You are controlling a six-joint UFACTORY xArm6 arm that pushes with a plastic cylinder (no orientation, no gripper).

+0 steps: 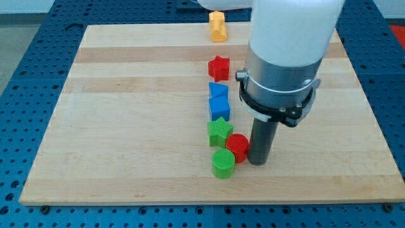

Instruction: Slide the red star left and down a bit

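The red star lies on the wooden board near the top middle, at the head of a column of blocks. My tip rests on the board far below it, touching the right side of a red cylinder. The tip is well below and to the right of the red star.
Below the red star lie a blue triangle, a blue cube, a green star and a green cylinder. A yellow block sits at the board's top edge. The arm's white body covers the upper right.
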